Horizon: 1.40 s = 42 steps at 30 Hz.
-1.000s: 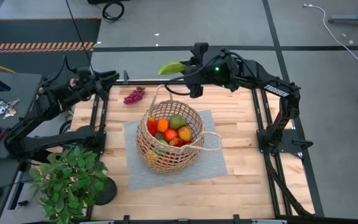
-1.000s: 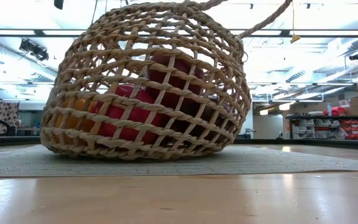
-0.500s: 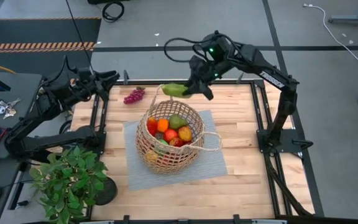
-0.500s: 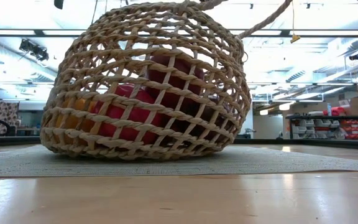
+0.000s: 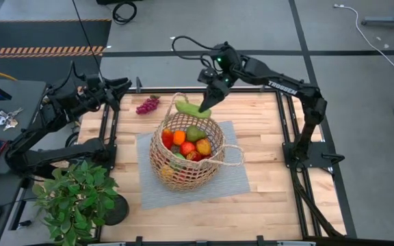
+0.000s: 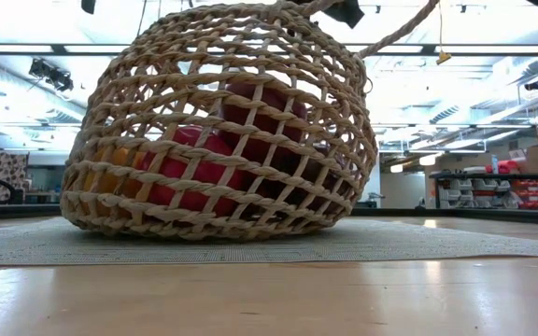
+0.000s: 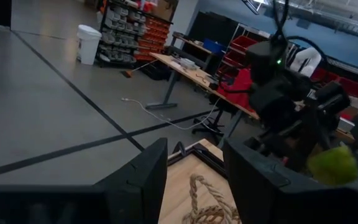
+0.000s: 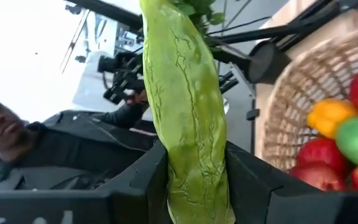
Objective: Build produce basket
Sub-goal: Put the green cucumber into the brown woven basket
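Note:
The tan wicker basket stands upright on a grey mat, with red, orange and green produce inside. It also fills the low view. My right gripper hovers over the basket's far rim, shut on a long green vegetable. A purple grape bunch lies on the table, far left of the basket. My left gripper waits at the table's far left corner, open with nothing between its fingers. My right gripper pinches the green vegetable between its two fingers at one end. The rest of the vegetable runs on past the fingertips, in line with the fingers. The fingers come slanting from the table's far right. The vegetable is lifted clear, above the basket's far rim.
A leafy potted plant stands at the near left corner. A black frame rail runs along the table's right side. Bare wood lies near and to the right of the mat. A person shows in the room beyond the table.
My right gripper has come down and toward the near edge with the green vegetable, from beyond the table's far edge to above the basket's far rim. Its wrist has rolled, which turned the vegetable about. The basket has stayed where it was.

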Tool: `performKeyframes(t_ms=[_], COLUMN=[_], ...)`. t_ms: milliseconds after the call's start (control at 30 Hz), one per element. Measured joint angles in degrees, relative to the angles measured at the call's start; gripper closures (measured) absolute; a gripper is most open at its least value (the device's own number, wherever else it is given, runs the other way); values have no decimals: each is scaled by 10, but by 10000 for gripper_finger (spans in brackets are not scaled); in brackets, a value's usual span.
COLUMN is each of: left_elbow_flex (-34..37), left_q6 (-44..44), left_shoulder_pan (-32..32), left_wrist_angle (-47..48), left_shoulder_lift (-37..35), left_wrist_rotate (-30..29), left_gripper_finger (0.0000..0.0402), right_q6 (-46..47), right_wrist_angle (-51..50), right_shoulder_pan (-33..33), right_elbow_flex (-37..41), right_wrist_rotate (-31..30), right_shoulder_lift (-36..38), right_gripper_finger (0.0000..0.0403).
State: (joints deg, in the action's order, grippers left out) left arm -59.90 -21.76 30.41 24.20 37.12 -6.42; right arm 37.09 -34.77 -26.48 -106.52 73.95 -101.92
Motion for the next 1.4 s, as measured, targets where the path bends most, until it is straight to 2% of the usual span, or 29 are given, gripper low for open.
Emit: performKeyframes(t_ms=[100,333,567,733,800,933,1133,1233,1400], left_elbow_flex=[0,0,0,0,0,0,0,0,0], left_q6=[-1,-14,26,56,63,87,96,95,95], left_shoulder_pan=[0,0,0,0,0,0,0,0,0], left_wrist_angle=[2,1,-6,-7,-7,-7,-7,-5,-3], left_shoulder_lift=[0,4,7,7,7,7,7,7,7], left_wrist_rotate=[0,0,0,0,0,-6,-11,-11,-11], left_gripper_finger=[239,239,239,239,239,239,239,239,239], right_q6=[-1,-61,-175,-253,-269,-285,-309,-329,-342], right_wrist_angle=[11,-1,-104,-170,-191,-221,-253,-256,-258], right_shoulder_pan=[0,19,54,94,108,135,148,148,145], right_elbow_flex=[15,45,65,87,87,84,81,80,80], right_wrist_rotate=[-28,-158,-337,-503,-539,-577,-586,-610,-600], right_shoulder_lift=[0,0,0,-8,-24,-58,-89,-90,-90], right_gripper_finger=[255,255,255,254,254,254,254,252,227])
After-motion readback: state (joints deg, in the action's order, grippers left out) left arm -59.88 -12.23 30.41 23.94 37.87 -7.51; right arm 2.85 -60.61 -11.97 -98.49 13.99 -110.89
